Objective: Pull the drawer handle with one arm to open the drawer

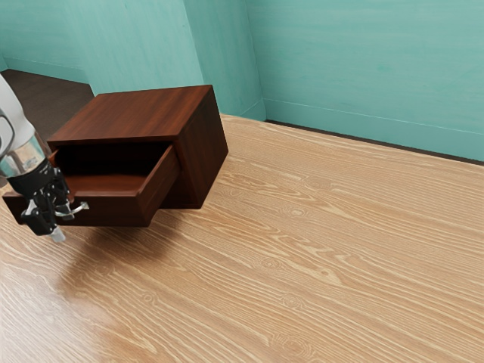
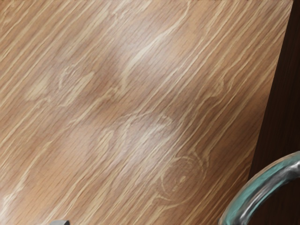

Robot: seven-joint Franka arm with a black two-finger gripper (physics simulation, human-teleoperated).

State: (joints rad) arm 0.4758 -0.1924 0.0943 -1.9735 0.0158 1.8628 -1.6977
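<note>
Though the drawer point(image 1: 113, 212) stands partly open, whether the gripper point(image 1: 54, 225) clasps the handle point(image 1: 79, 206) cannot be told; a loose hold risks slipping off.

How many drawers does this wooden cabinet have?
1. The drawer sits in the cabinet, pulled out toward the exterior view's left, with the gripper at its handle. The far sides are hidden.
</note>
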